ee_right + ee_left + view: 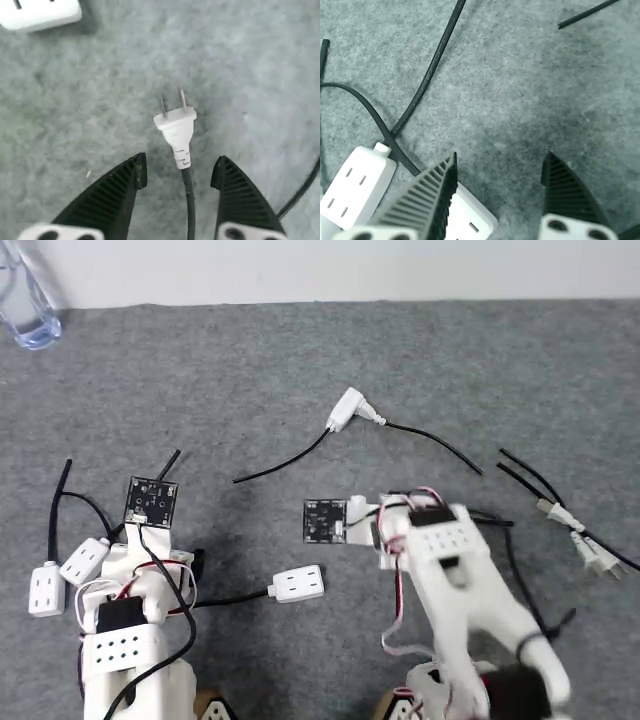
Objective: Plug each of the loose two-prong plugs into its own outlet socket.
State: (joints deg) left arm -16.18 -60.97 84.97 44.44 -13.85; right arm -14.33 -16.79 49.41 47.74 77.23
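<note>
My right gripper (181,159) is open just above the grey carpet, and a white two-prong plug (175,125) lies between its fingertips with the prongs pointing away from me. A white outlet socket (40,12) lies farther off. My left gripper (501,159) is also open, over bare carpet. Beside one of its fingers (432,192) lie two white sockets (355,185) (465,220). From above I see four sockets (47,588) (85,560) (298,583), the one at the centre back with a white plug already in it, and two plugs (560,515) (600,558) at the right.
Black cords (440,445) trail across the grey carpet, and several cross near the left arm (130,640). A clear plastic container (28,310) stands at the back left corner. The right arm (460,580) covers the carpet at front right.
</note>
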